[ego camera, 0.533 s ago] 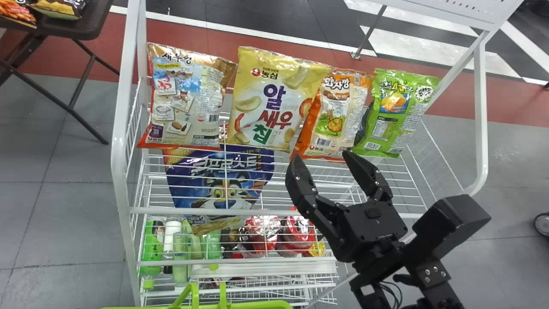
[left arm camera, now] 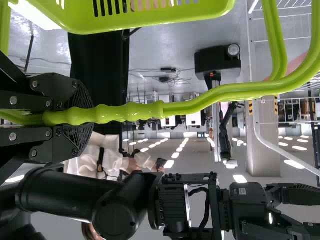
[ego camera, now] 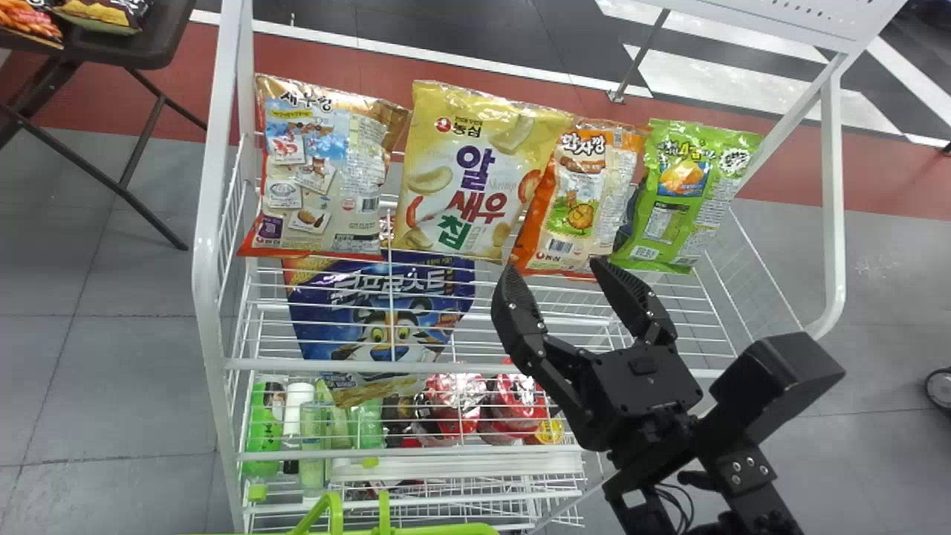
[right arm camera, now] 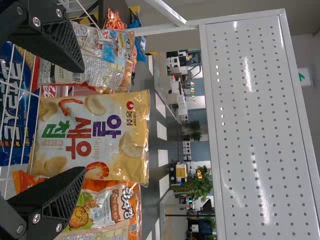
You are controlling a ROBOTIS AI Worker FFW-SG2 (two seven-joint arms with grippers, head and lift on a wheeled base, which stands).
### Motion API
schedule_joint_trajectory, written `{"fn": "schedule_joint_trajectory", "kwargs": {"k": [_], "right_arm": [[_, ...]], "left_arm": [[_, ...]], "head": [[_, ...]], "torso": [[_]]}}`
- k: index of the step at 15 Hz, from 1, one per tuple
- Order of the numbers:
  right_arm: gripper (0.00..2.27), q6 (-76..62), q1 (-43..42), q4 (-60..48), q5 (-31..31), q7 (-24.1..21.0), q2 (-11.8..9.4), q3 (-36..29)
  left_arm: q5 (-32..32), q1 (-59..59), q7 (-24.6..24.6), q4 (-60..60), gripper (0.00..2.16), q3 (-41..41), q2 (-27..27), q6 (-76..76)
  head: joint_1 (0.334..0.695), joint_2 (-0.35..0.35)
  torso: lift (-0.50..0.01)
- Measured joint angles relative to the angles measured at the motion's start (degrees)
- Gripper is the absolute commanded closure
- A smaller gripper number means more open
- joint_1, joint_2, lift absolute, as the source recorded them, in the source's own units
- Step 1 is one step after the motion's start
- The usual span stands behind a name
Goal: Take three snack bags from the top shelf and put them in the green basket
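Note:
Four snack bags stand side by side on the top shelf: a beige one [ego camera: 319, 171], a yellow one [ego camera: 475, 171], an orange one [ego camera: 583, 200] and a green one [ego camera: 683, 193]. Just in front of the orange bag, my right gripper [ego camera: 553, 275] is spread open with nothing between its fingers. In the right wrist view my right gripper [right arm camera: 82, 120] has the yellow bag [right arm camera: 95, 137] beyond its gap. The green basket [ego camera: 446, 530] shows at the head view's bottom edge. My left gripper [left arm camera: 82, 117] is shut on the green basket's handle [left arm camera: 130, 111].
White posts [ego camera: 212, 223] and wire racks frame the shelf. A blue snack bag [ego camera: 379, 319] leans below the top shelf, with bottles [ego camera: 264, 423] and red cup packs [ego camera: 513, 409] lower down. A dark table [ego camera: 160, 44] stands at the far left.
My right gripper has shifted very slightly to the left and up in the head view. The basket's visible edge has hardly moved. The bags have not moved.

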Motion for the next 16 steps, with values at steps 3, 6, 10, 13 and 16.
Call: {"fn": "schedule_joint_trajectory", "kwargs": {"k": [3, 6, 10, 13, 16], "right_arm": [[0.13, 0.12, -0.41, 0.17, 0.33, 0.01, -0.02, 0.0], [0.13, 0.27, -1.22, 0.66, 0.38, -0.01, -0.02, 0.05], [0.12, 0.28, -3.19, 2.65, 0.39, 0.01, 0.01, 0.69], [0.12, 0.27, -4.71, 4.25, 0.39, 0.01, 0.08, 1.29], [0.12, 0.31, -5.65, 5.22, 0.39, 0.01, 0.08, 1.7]], "left_arm": [[0.0, 0.0, -0.02, 0.0, 1.07, 0.03, 0.0, 0.0], [0.0, 0.0, 0.18, 0.0, 1.07, 0.08, 0.0, 0.0], [0.0, -0.1, 0.49, 0.0, 1.07, 0.22, 0.01, 0.0], [-0.07, -0.32, 0.32, 0.0, 1.07, 0.26, 0.09, 0.0], [-0.1, -0.39, 0.18, 0.0, 1.07, 0.32, 0.09, 0.0]], "head": [[0.695, -0.35], [0.695, -0.35], [0.695, -0.35], [0.695, -0.35], [0.695, -0.35]], "torso": [[-0.028], [-0.028], [-0.028], [-0.028], [-0.028]]}}
